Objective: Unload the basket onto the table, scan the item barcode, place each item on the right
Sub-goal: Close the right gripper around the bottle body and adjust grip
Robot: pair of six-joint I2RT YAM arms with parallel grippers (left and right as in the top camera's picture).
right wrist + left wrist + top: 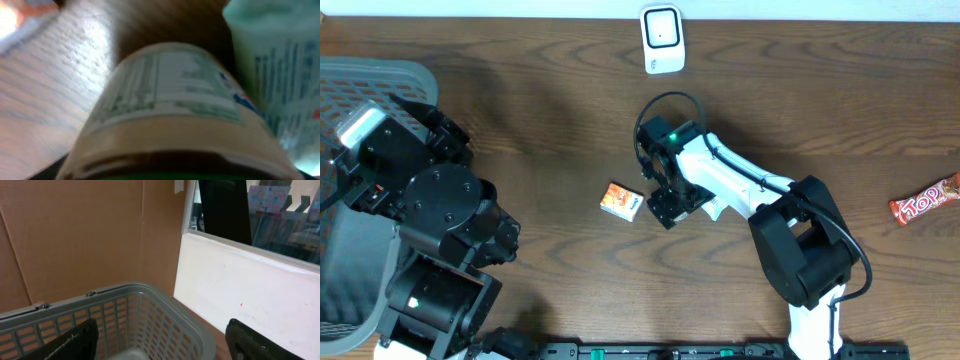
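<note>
**Item.** A rounded labelled item (170, 100) fills the right wrist view, directly ahead of the right gripper (665, 207). A printed table on its label is turned toward the camera. The picture is blurred, and no barcode can be made out. From overhead the item is hidden beneath that gripper, which is held low over the middle of the table (520, 120).

**Right jaws.** It cannot be told whether they are closed on the item or only set about it. The fingers are not resolved in the wrist view and appear from above only as a dark block.

**Surroundings.**
- A pale green-and-white pack (280, 75) is seen close beside the item, to one side of the jaws; contact cannot be judged.
- A small orange box (620, 201) lies just outside the jaws, on the side away from the arm.
- The scanner (661, 38) stands well beyond the jaws at the far table edge, with nothing presented to it.
- A red candy bar (925, 200) lies well apart, out past the arm's base.

**Left arm.** The left gripper (167, 342) is held above the grey basket (150, 292). Its jaws are spread wide and nothing is held between them.

**Progress (judged).** The task is at an early stage. The item has been reached, but whether it is grasped yet cannot be told. Lifting the item, carrying it to the scanner and turning the barcode toward the scanner's face are all left to be done.
</note>
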